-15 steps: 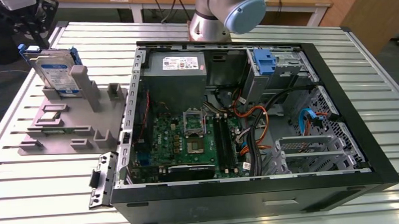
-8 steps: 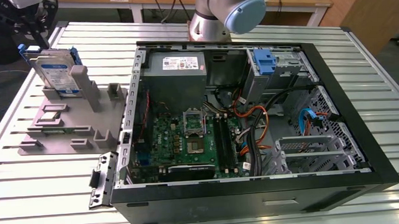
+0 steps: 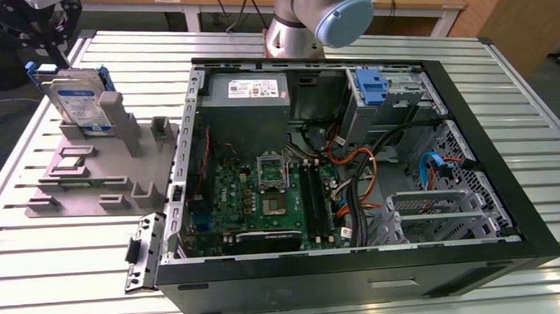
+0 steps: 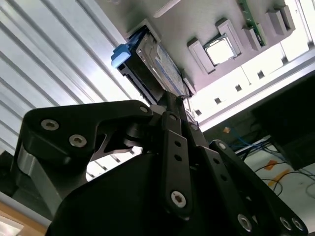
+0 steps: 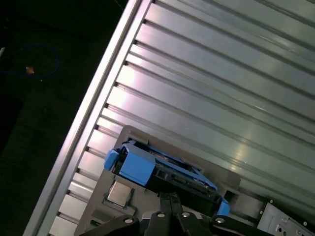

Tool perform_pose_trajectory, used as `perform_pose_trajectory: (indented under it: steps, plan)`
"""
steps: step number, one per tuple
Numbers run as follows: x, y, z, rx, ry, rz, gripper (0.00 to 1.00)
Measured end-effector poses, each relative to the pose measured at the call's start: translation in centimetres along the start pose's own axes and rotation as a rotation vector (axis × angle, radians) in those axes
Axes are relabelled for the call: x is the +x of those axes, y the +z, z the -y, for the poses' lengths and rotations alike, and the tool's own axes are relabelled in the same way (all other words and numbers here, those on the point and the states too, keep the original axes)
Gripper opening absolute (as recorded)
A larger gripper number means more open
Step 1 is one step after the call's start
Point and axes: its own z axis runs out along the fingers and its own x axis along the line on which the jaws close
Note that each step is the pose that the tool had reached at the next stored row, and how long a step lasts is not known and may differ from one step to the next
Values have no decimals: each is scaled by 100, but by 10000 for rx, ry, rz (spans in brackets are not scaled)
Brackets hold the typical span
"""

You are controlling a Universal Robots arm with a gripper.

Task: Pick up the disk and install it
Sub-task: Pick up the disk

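The disk (image 3: 73,101) stands on edge in a slot at the back of a grey holder (image 3: 85,188), at the exterior view's left: silver, with a white label, a blue band and blue rails. In both wrist views I see the disk (image 4: 155,64) (image 5: 162,169) from its rail edge, seated in the holder. My gripper (image 3: 45,46) hangs just above and behind the disk. Its fingers (image 5: 170,196) are shut together with nothing between them, their tips (image 4: 170,98) close to the disk's upper edge.
An open computer case (image 3: 502,121) lies to the exterior view's right of the holder, with a motherboard, cables, a grey power supply (image 3: 245,95) and a blue bracket (image 3: 372,87) in its drive bay. A processor chip (image 3: 68,163) sits in the holder. The ribbed metal table (image 3: 70,276) carries everything.
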Motion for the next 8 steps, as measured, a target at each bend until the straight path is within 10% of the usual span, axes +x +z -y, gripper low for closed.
perform_pose_trajectory:
  steps: [8]
  plan:
    - [0,1,0,-41,-1359,-17,11]
